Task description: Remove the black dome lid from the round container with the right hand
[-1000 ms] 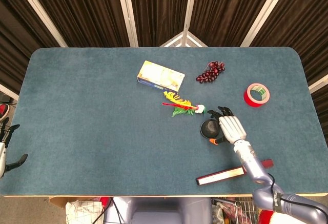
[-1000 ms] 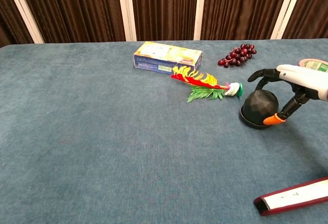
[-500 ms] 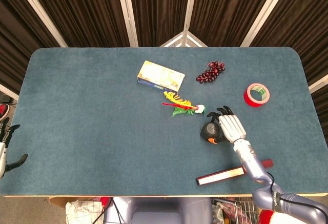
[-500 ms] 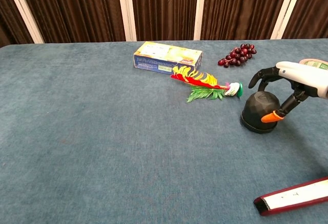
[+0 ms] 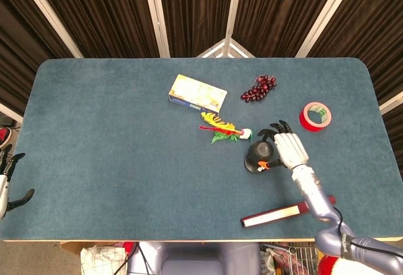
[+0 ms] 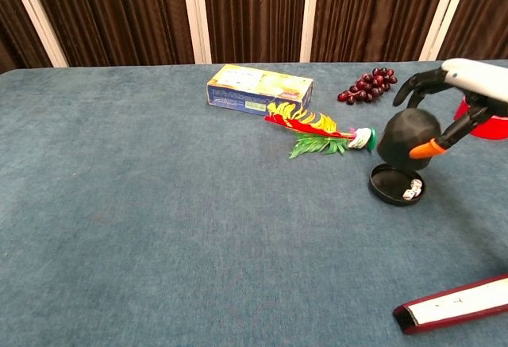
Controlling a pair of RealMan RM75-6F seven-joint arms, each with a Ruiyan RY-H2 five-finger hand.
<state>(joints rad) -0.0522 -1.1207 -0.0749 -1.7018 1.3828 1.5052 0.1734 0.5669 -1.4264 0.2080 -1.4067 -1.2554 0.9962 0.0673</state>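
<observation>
My right hand holds the black dome lid between its dark fingertips and orange-tipped thumb, lifted clear above the table. Directly beneath it the shallow round black container lies uncovered on the blue cloth, with small white dice showing inside. My left hand hangs off the table's left edge in the head view, fingers apart and holding nothing.
A colourful feather toy lies just left of the container. A yellow box and a bunch of grapes sit further back. A red tape roll is to the right, a long maroon case near the front edge.
The right hand has risen with the dome lid in its grip, parting it from the base. The round container now stands open, showing the dice inside.
</observation>
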